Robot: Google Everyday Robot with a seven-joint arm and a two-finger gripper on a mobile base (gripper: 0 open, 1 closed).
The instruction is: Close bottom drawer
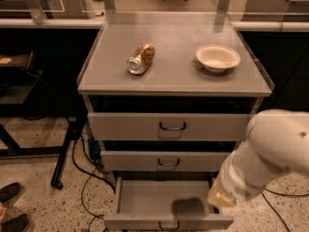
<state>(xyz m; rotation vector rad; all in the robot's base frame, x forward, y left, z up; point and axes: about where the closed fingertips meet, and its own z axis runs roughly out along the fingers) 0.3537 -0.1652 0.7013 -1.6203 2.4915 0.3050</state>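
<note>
the one white arm comes in from the right edge, its thick rounded upper segment lying up and to the right of the gripper. from there a narrower ribbed wrist slants down and to the left and ends in the gripper, a pale yellowish tip at the arm's lowest, leftmost point, low in the view and right of centre.
</note>
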